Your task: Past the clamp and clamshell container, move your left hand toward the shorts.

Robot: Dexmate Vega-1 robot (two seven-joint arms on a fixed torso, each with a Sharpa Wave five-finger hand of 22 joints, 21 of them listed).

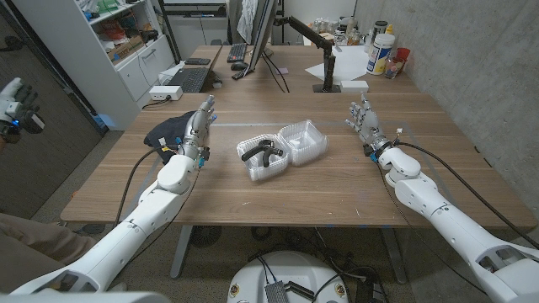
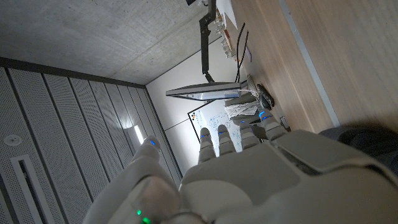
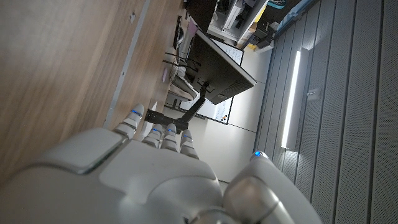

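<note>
From where I stand, the reach is still well short. The left hand sits at about nine o'clock from the clamshell container, which lies open mid-tabletop with the black clamp inside it. Its fingers are extended, slightly apart, holding nothing. I cannot tell whether they touch the dark shorts. The right hand waits at three o'clock, fingers spread and empty.
</note>
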